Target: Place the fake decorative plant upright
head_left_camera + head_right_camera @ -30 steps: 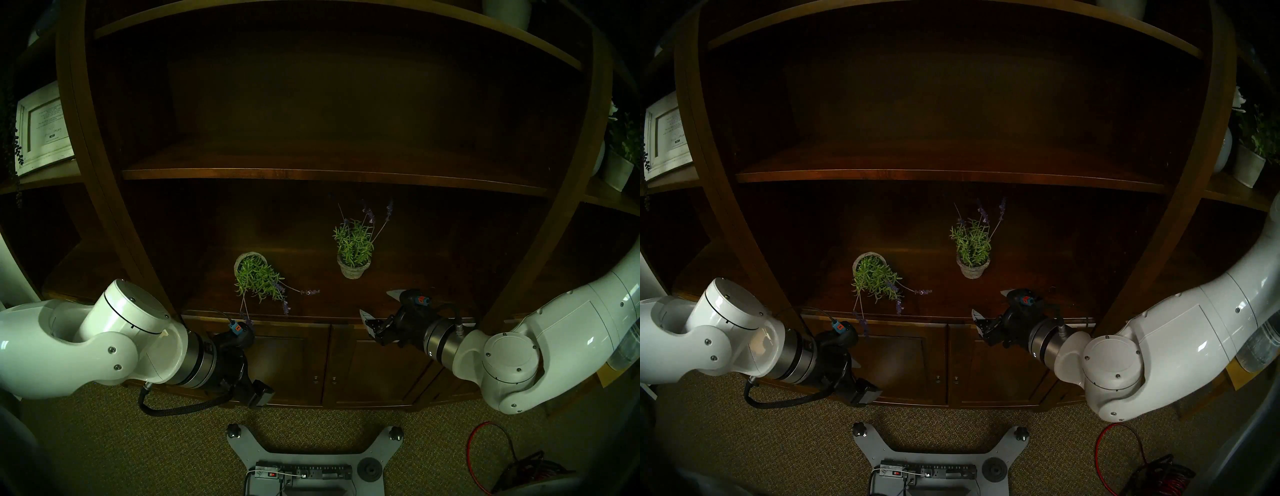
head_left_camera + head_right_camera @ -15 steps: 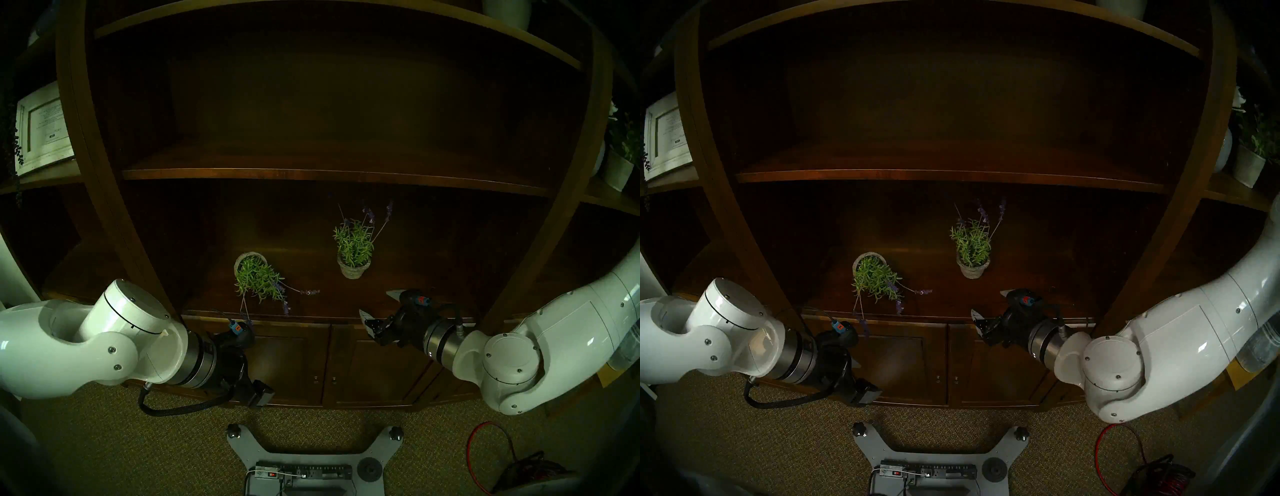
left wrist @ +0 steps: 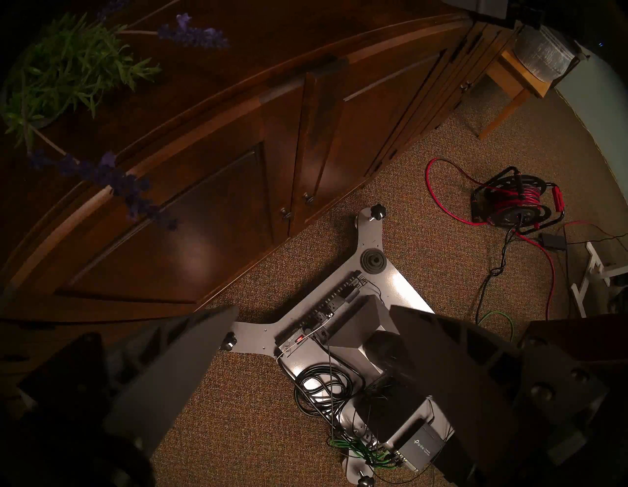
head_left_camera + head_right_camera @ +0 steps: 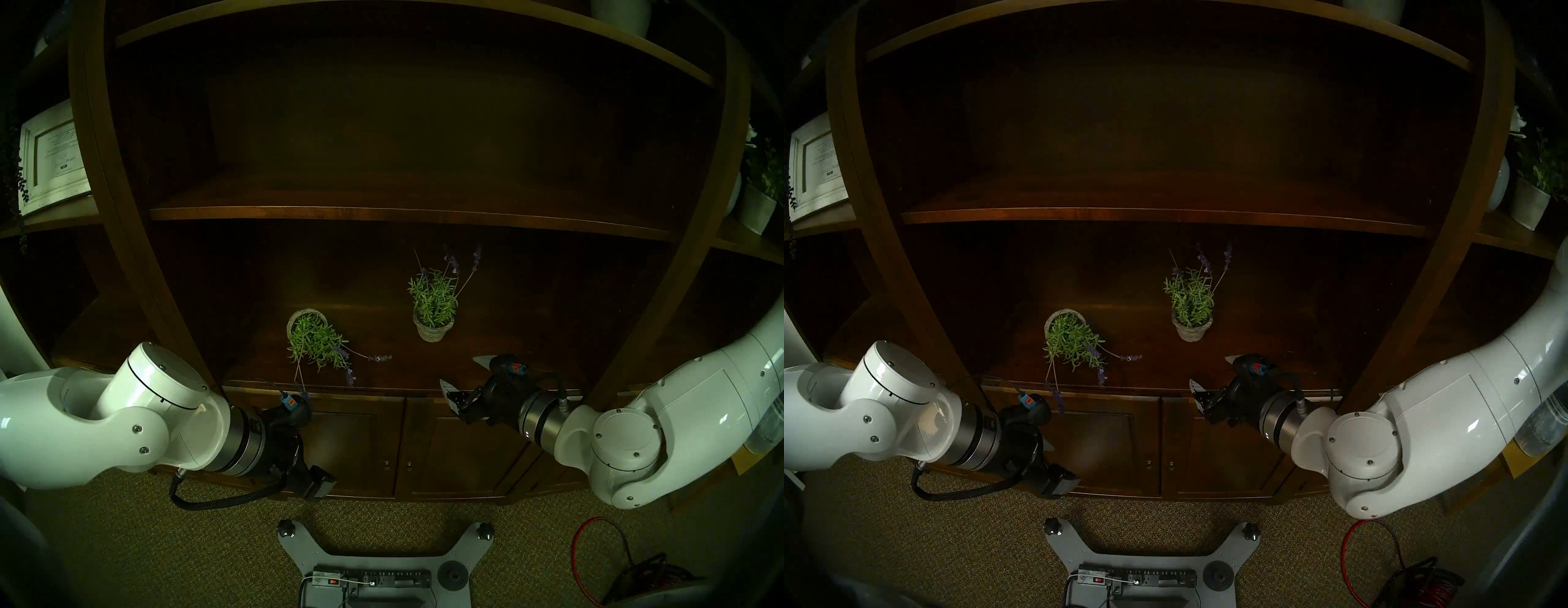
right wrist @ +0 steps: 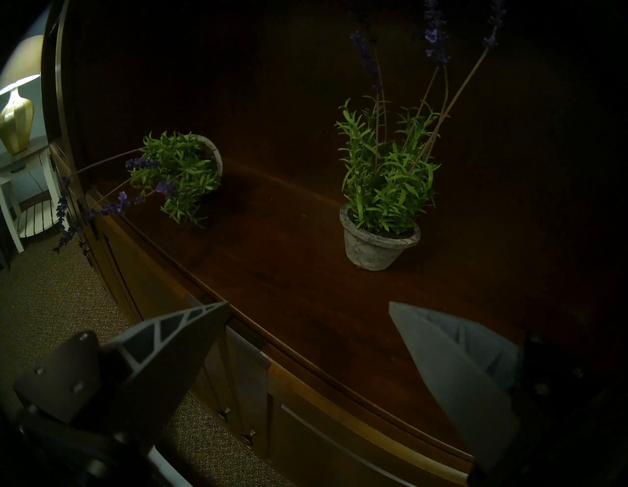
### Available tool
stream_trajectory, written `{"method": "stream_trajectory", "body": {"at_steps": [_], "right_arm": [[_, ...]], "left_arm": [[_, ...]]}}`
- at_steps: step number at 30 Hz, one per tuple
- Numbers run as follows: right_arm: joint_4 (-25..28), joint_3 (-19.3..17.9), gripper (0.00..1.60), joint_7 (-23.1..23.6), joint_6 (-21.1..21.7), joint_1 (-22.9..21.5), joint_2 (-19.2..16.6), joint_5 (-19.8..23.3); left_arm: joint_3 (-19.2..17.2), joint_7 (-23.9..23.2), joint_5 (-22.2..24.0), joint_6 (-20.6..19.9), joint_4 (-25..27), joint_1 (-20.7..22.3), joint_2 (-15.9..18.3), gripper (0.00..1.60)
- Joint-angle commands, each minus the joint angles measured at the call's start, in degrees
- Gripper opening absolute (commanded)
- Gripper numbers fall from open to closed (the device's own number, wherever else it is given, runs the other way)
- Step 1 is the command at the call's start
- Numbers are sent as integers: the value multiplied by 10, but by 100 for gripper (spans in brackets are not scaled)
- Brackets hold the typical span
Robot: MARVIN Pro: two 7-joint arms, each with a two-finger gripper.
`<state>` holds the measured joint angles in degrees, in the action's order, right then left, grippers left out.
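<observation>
Router (image 3: pixel 421 449) label: "tp-link"

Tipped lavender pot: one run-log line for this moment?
tipped lavender pot: on its side on shelf, flowers past front edge | upright lavender pot: standing | left gripper: open, empty | right gripper: open, empty

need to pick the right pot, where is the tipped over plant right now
In the head view the tipped-over plant lies on the left of the lower shelf, left of the upright plant, its purple flowers reaching over the front edge.
</observation>
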<state>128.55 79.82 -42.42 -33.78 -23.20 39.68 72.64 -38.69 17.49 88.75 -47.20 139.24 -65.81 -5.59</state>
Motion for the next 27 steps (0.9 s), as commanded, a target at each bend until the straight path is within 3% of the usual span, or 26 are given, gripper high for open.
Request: {"method": "stream_trajectory", "body": {"at_steps": [1,27], "right_arm": [[0,-9,160,0,-6,-8,1,-6],[0,-9,160,0,-6,-8,1,-6]], "left_arm": [[-8,1,0,-1,2,7,-1,160],[-10,-1,0,0,1,7,-1,160]]}}
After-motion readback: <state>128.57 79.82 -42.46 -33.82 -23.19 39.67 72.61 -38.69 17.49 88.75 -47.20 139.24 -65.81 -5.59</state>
